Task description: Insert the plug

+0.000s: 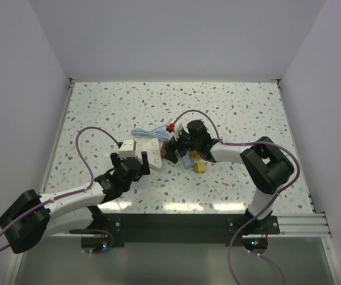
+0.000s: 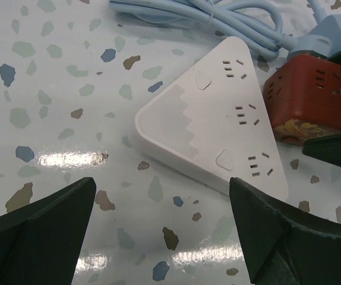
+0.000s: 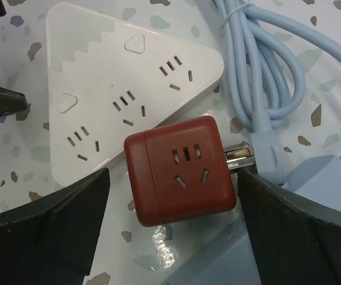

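Top external: my left gripper (image 1: 141,161) and right gripper (image 1: 173,153) meet mid-table at the white strip (image 1: 153,152).

Left wrist: my left jaws are wide and empty. The strip lies just ahead, a smooth, hard plastic triangle that would likely slide if pushed.

Right wrist: my right jaws are wide, straddling the red cube plug (image 3: 179,169) beside the strip, its prongs (image 3: 239,153) toward the blue cable (image 3: 259,71). It looks light, rigid and glossy. I'd pinch its flat sides.

Red adapter (image 3: 179,178) crowds white strip (image 3: 123,89); blue cable (image 3: 265,77) hems adapter.
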